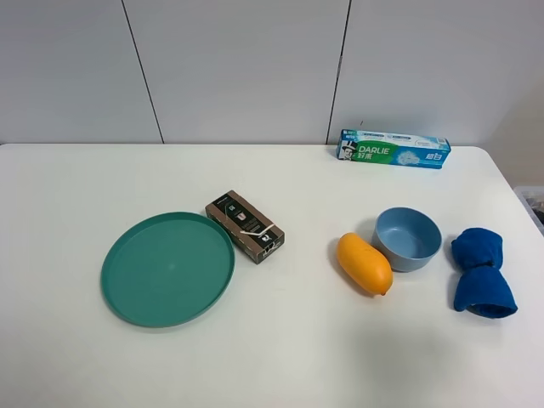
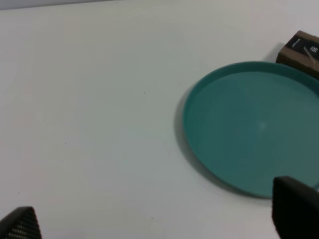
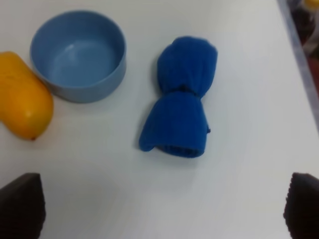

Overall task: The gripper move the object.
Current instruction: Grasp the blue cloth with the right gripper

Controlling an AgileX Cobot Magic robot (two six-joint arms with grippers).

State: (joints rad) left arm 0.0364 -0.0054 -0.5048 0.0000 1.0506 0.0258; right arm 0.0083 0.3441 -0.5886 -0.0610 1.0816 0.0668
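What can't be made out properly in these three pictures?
Left gripper, right gripper: only dark fingertips show; wrist views' edges cut off the rest, and the high view misses both.
Brown box: cut by the left wrist view's edge.
Toothpaste box: fine print too small in the high view.
Dark clutter: blurred, cut by the right wrist view's corner.

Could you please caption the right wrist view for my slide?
Open right claw facing a blue cloth beside a bowl and mango.

The exterior high camera looks down from the near side over the whole table (image 1: 280,365). Each wrist camera views part of it closely from above: left the green plate (image 2: 249,129), right the blue cloth bundle (image 3: 182,97), bowl (image 3: 77,52) and mango (image 3: 22,97).
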